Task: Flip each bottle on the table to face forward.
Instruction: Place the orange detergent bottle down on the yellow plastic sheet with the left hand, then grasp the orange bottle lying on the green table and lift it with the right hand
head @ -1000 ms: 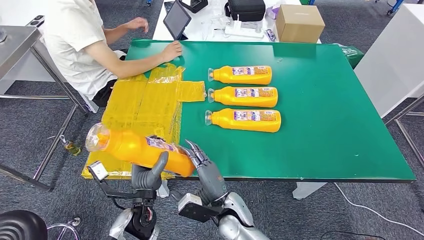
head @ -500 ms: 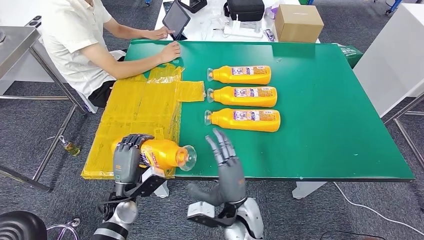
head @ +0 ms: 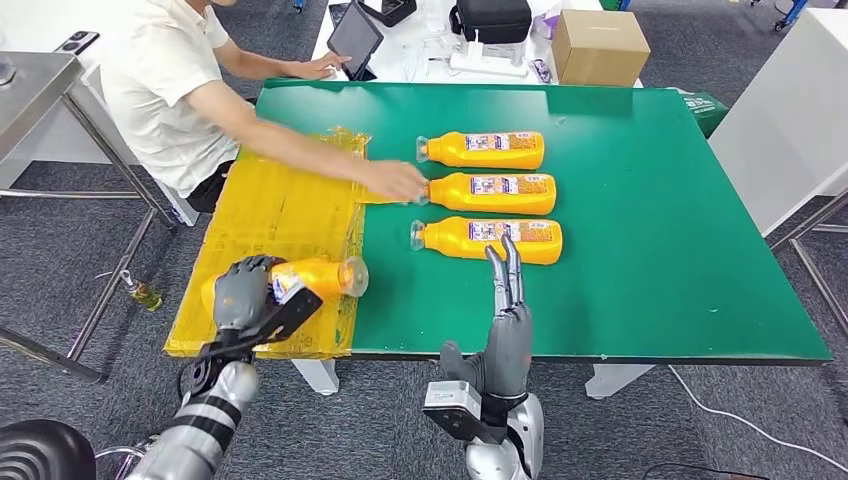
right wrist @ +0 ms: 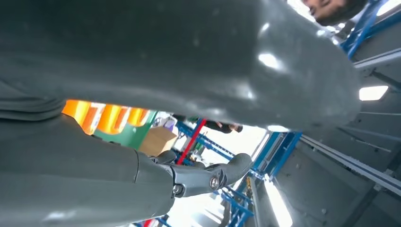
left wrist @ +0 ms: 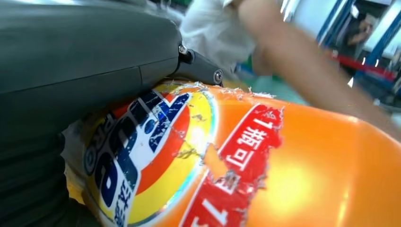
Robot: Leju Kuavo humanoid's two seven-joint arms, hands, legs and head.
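Gripping a glossy orange plastic bottle (head: pixel 315 277) at lower left of frame, left hand (head: pixel 243 291) has its fingers clamped on the body; label scuffed, torn. It lies over crinkled yellow film (head: pixel 285 215) on the matte green bench (head: pixel 650 200). Right hand (head: pixel 507 320), lower centre: fingers straight, together, empty. Three matching bottles (head: pixel 487 190) lie in a row at centre; a person's hand (head: pixel 393 181) touches the middle one.

person (head: pixel 165 95), tablet (head: pixel 354 38), cardboard box (head: pixel 598 46).
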